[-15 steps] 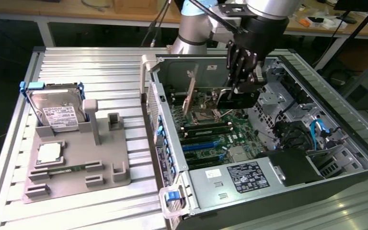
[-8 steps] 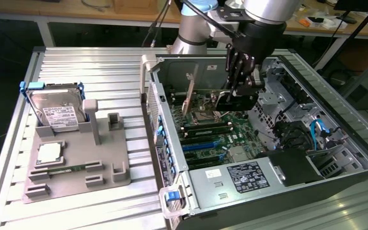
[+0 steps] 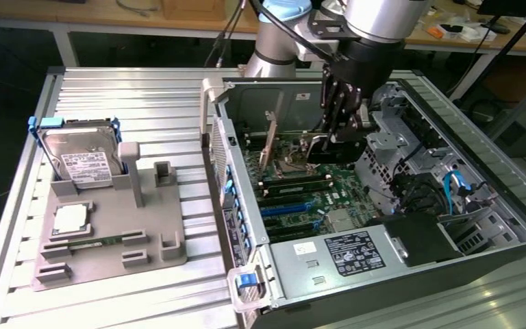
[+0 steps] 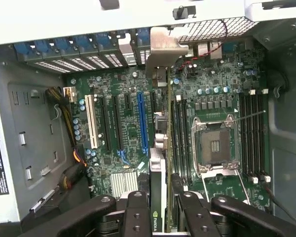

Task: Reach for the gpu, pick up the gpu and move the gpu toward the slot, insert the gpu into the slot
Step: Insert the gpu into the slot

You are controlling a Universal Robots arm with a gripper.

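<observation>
Nearest in the wrist view, the claw (image 4: 160,219), clenched on the gpu (image 4: 158,180): dark fingers (image 4: 137,215) against both flat sides, card on edge between them. Past the fingers, the gpu's thin edge over the motherboard (image 4: 113,133), just beside a blue slot (image 4: 142,121) and near a finned heatsink (image 4: 123,181). Cannot tell whether seated in a slot or held just above one. Farther along the card, its silvery bracket (image 4: 163,47), up against the rear wall of the case (image 4: 34,123), by a row of blue latches (image 4: 64,49). On the card's other side, an open CPU socket (image 4: 214,145), then memory slots (image 4: 251,133).

In the exterior view, nearest, a grey holder (image 3: 107,233) on the ribbed metal surface (image 3: 135,96), with a memory stick (image 3: 94,241) lying flat in it and a hard drive (image 3: 85,161) standing tilted at its far end. On the exterior view's right, the open case on its side, a labelled power supply (image 3: 355,250) at its near end. Deeper in, the claw low inside the case over the motherboard, gpu in its grip. Behind, the arm (image 3: 372,20), then wooden benches (image 3: 172,14).
</observation>
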